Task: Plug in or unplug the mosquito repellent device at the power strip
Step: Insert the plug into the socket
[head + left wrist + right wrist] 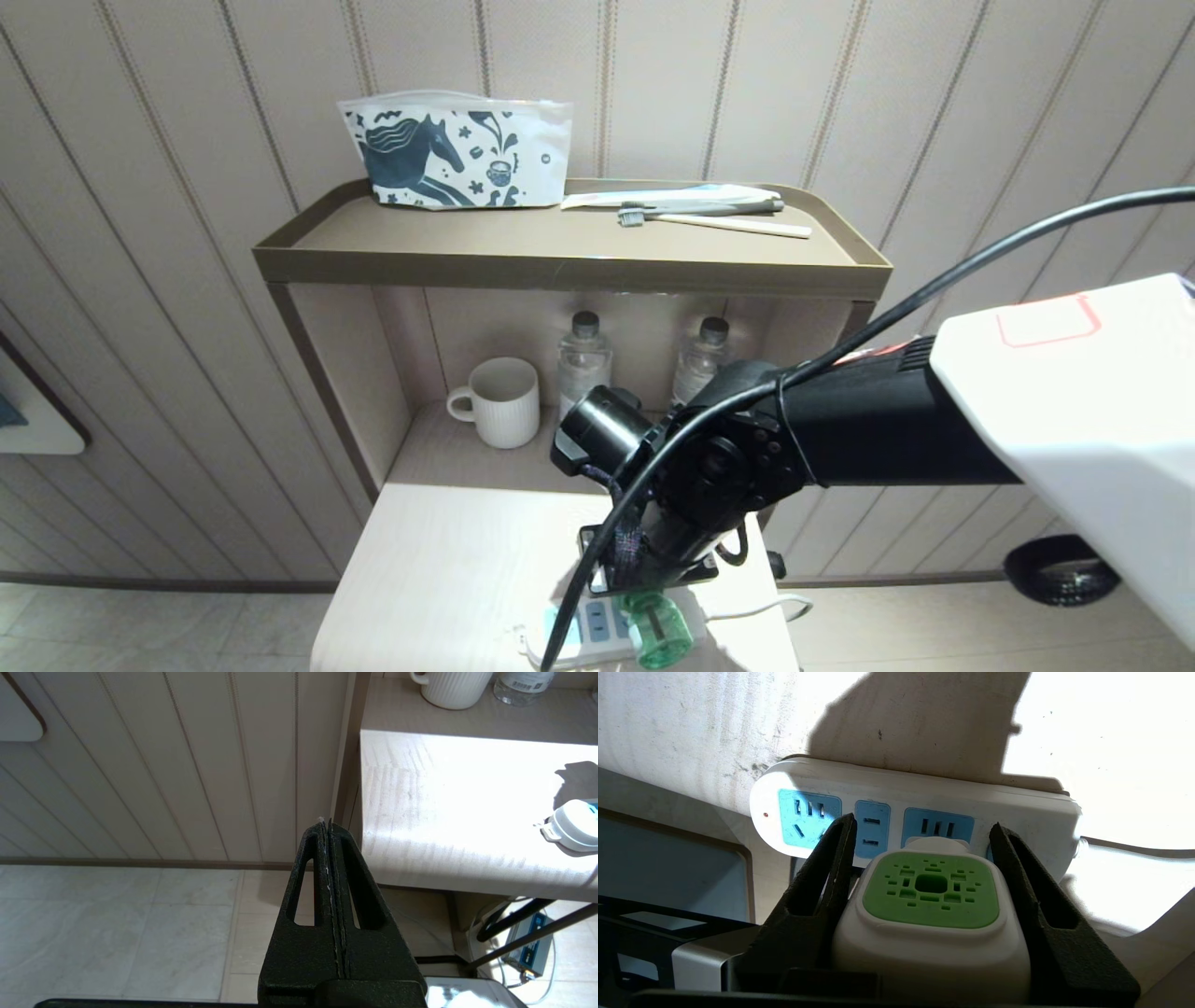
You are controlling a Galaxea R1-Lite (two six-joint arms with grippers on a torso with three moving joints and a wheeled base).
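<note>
Two black fingers (822, 877) of the right gripper (924, 833) clamp the mosquito repellent device (930, 914) by the sides of its white, rounded-square head. We see a green top patch on that head, pierced with small slots around a darker central opening. In the head view the device (658, 630) shows its clear green bottle, hanging at the near edge of the pale wooden table (448, 560), just over the power strip (588, 625).

The power strip (915, 807) is a flat white oblong with light-blue socket faces and a small red light at one end. The device's white plug end sits against one blue face, but we cannot tell whether its prongs are seated in the socket or only touching it. The right fingers cover part of the strip's face, and the black cable crosses part of the gripper (653, 569) in the head view.

Only the strip's rounded end (577, 826) shows from the left wrist, at the frame's edge. The left gripper (327, 826) hangs off the table's side above the tiled floor (117, 933), its fingers pressed together on nothing.

Behind the table, a ribbed white mug (499, 401) and two clear water bottles (583, 359) stand in the shelf niche, partly blocked by the arm.
</note>
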